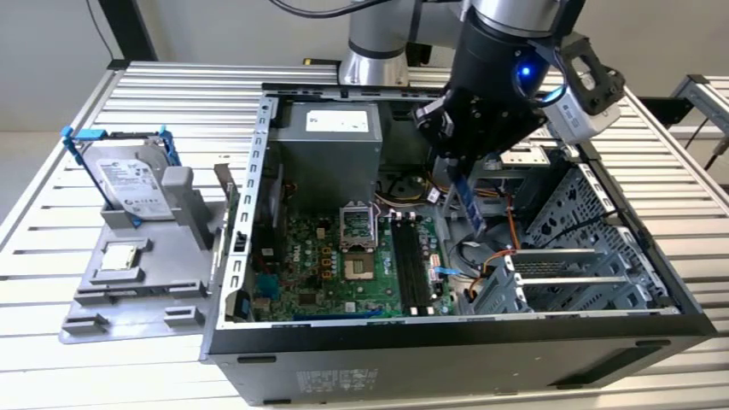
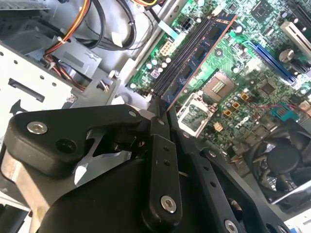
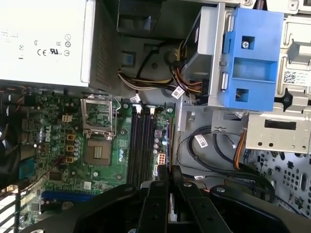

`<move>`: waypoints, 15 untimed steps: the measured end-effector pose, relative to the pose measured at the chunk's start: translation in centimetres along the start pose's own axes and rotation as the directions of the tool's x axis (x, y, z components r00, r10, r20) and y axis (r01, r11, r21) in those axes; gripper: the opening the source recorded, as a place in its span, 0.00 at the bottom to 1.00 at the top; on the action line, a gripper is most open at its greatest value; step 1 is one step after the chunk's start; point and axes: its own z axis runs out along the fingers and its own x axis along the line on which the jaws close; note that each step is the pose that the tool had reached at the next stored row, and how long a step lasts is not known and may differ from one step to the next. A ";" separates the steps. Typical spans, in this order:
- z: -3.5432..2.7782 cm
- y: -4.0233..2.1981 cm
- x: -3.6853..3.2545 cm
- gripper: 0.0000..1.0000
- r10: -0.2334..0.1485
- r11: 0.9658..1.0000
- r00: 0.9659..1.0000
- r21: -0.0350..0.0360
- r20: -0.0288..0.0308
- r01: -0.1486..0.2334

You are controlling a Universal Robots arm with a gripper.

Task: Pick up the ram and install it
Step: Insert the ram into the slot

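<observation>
The ram (image 1: 469, 203) is a thin blue-green stick with black chips, hanging on edge from my gripper (image 1: 458, 173) inside the open computer case (image 1: 456, 329). The gripper is shut on the ram's upper end. The stick's lower end hovers above the motherboard (image 1: 307, 265), a little to the exterior view's right of the black memory slots (image 1: 411, 260). In the second wrist view the ram (image 2: 200, 57) runs out from the fingertips (image 2: 160, 127) alongside the slots (image 2: 181, 54). In the first wrist view its thin edge (image 3: 168, 145) lies beside the slots (image 3: 141, 145).
A silver hard drive in a blue frame (image 1: 125, 175) and a small square chip (image 1: 119, 256) sit on a grey stand (image 1: 137, 299) at the exterior view's left. In the case are the power supply (image 1: 336, 128), the processor socket (image 1: 357, 235), cables (image 1: 501, 248) and a metal drive cage (image 1: 603, 256).
</observation>
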 end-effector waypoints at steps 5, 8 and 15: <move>0.71 -0.02 0.00 0.00 0.000 1.000 1.000 0.000 0.000 0.000; 0.98 -0.03 0.01 0.00 0.000 1.000 1.000 0.000 0.000 0.000; 1.52 -0.05 0.02 0.00 0.000 1.000 1.000 0.001 0.000 0.000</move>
